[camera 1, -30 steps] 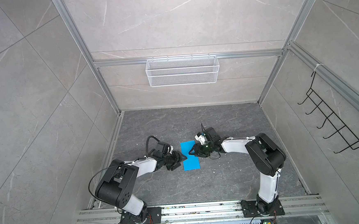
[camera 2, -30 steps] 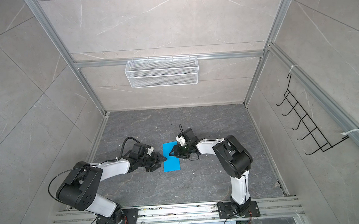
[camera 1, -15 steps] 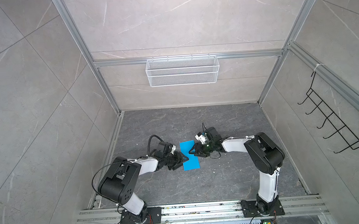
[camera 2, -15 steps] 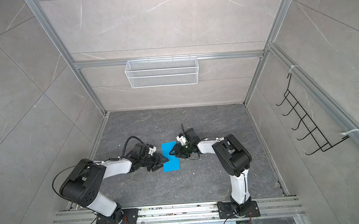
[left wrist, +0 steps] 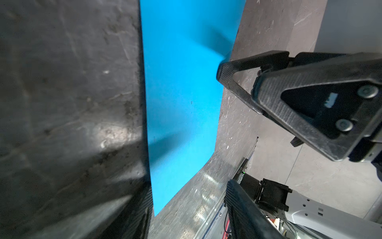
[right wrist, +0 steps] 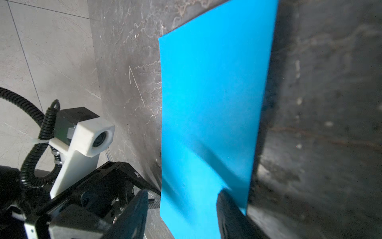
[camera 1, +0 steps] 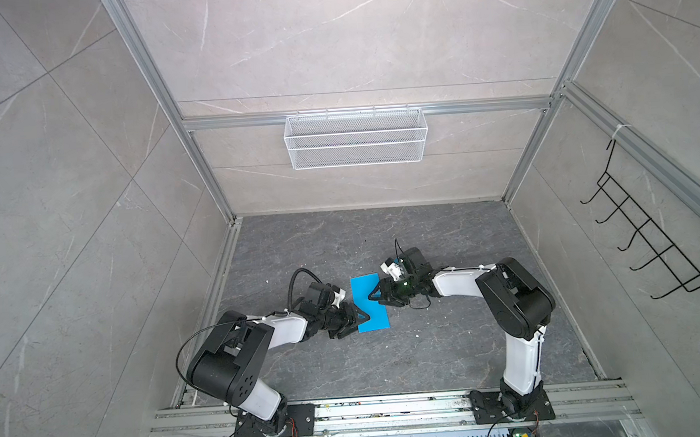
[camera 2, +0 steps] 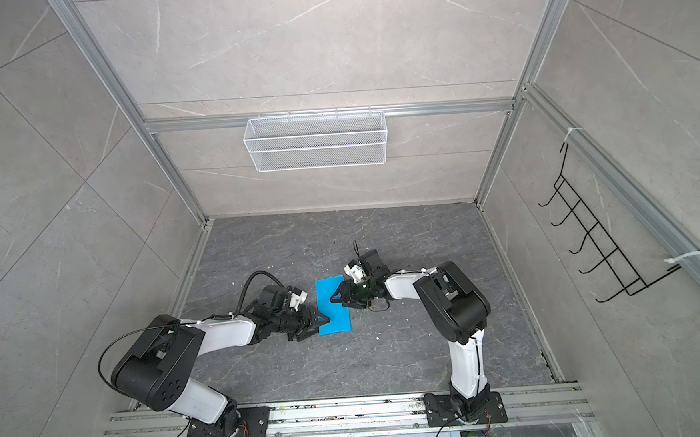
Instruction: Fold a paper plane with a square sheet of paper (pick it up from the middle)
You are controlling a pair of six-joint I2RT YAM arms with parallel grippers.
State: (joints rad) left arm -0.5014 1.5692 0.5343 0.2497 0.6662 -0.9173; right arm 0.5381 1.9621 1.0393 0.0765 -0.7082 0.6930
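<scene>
In both top views the sheet of paper (camera 1: 370,305) lies flat on the grey table (camera 1: 390,362) as a long blue rectangle between the two arms. The left gripper (camera 1: 355,325) is at the paper's left edge. The right gripper (camera 1: 380,301) is at its right edge, farther back.

In the left wrist view the left fingers (left wrist: 241,211) stand well apart, one of them beside the paper's edge.

In the right wrist view the right fingers (right wrist: 227,213) are apart too, and one shows in front of the paper.
</scene>
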